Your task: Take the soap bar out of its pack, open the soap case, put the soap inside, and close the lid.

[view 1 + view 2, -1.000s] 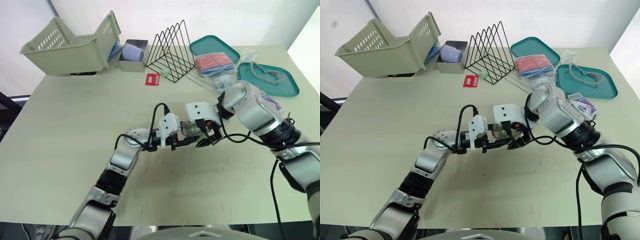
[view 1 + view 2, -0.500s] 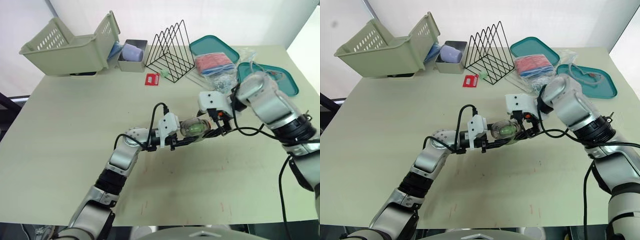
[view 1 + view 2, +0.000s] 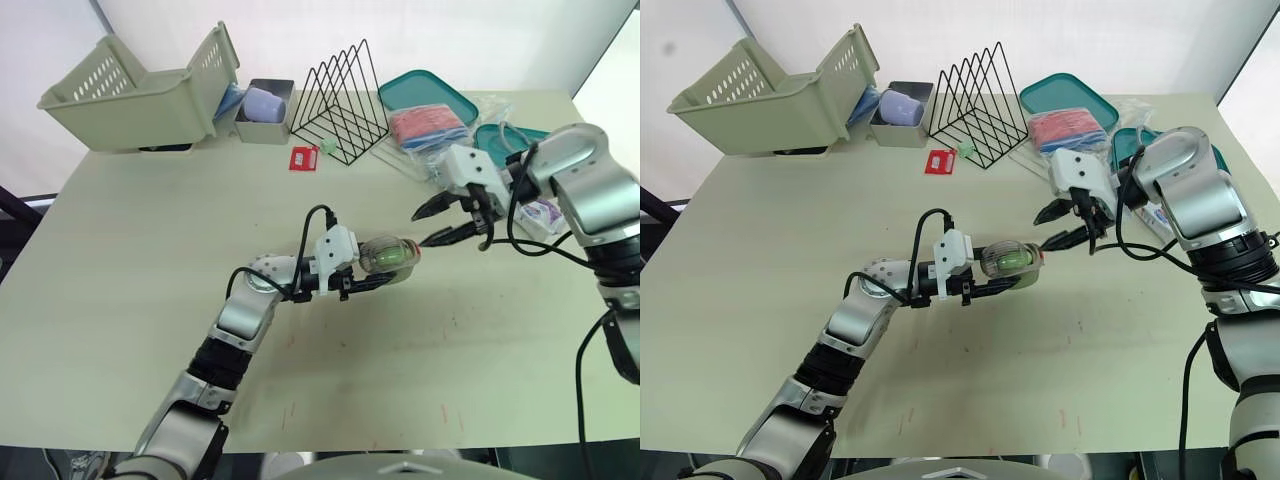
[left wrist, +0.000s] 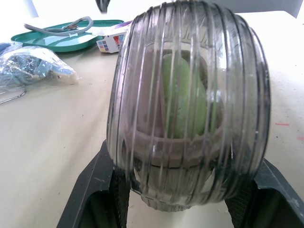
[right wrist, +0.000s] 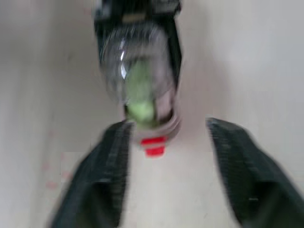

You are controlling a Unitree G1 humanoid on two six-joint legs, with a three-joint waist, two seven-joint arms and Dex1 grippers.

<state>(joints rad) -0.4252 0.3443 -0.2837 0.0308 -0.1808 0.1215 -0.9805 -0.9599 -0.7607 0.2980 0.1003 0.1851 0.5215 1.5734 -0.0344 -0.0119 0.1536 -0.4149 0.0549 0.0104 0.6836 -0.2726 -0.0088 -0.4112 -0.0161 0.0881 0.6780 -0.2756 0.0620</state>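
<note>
a big pale green table (image 3: 120, 250) takes up most of the space in front. behind its far edge there is a plain white wall (image 3: 480, 35), and it looks bright. the table top is flat and has a few small red marks (image 3: 445, 410) near the front edge.

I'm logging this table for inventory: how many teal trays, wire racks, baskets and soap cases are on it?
Teal trays: 2
Wire rack: 1
Basket: 1
Soap case: 1
Total: 5
</note>
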